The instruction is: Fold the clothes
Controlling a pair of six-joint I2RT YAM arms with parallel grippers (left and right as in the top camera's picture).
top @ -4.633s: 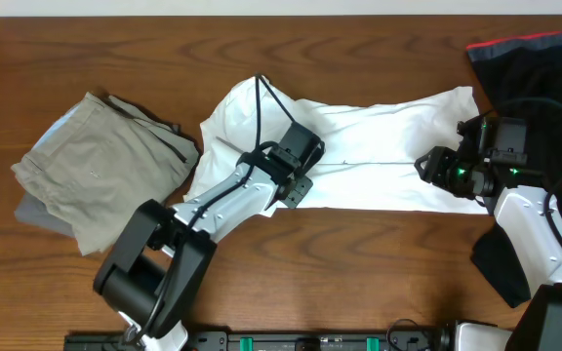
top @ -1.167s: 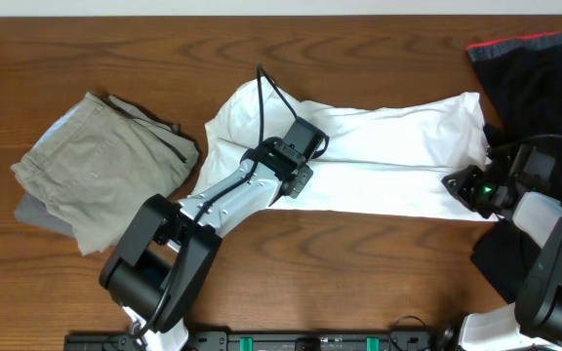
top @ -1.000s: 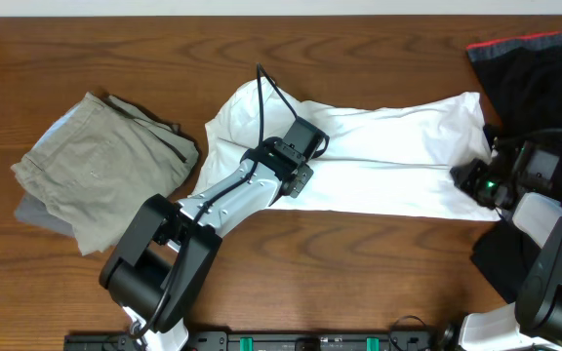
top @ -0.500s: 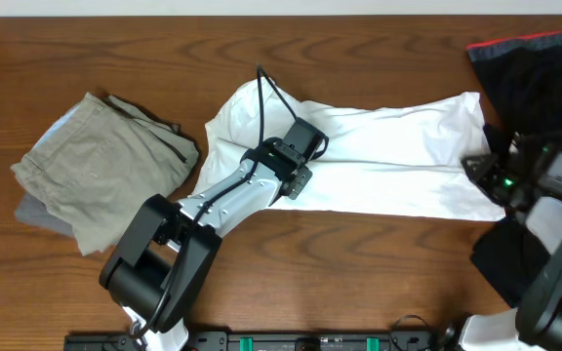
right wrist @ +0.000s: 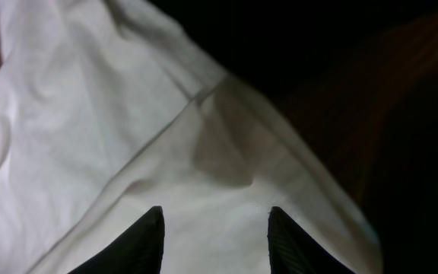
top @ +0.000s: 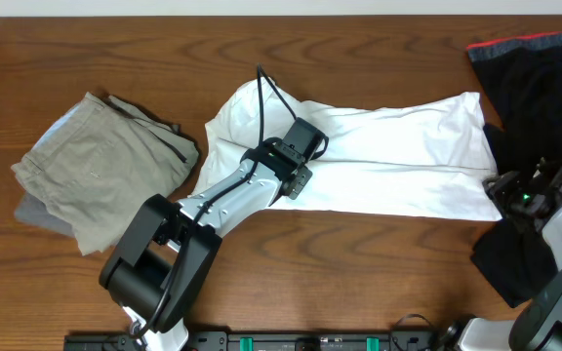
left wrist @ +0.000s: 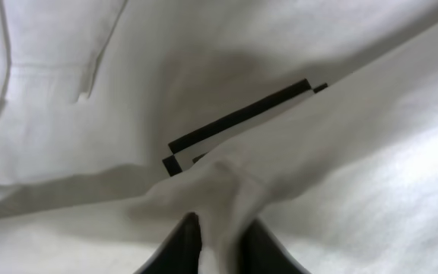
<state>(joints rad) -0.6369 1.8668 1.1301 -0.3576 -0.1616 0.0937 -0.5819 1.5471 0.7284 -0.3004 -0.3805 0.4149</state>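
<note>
Wooden table (top: 379, 39) with a white T-shirt (top: 398, 161) spread lengthwise across its middle, between a khaki garment (top: 96, 175) at left and a black garment (top: 535, 88) at right. The left gripper (left wrist: 220, 228) is clenched on a small raised fold of the shirt. The right gripper (right wrist: 215, 217) hangs with fingers apart over the shirt's right edge, grasping nothing. Risks: the slim pinch may slip or bunch the shirt, and a grasp at the right edge may catch the adjoining black cloth.

Overhead looks down; both wrist views hug the T-shirt (top: 388, 161).
</note>
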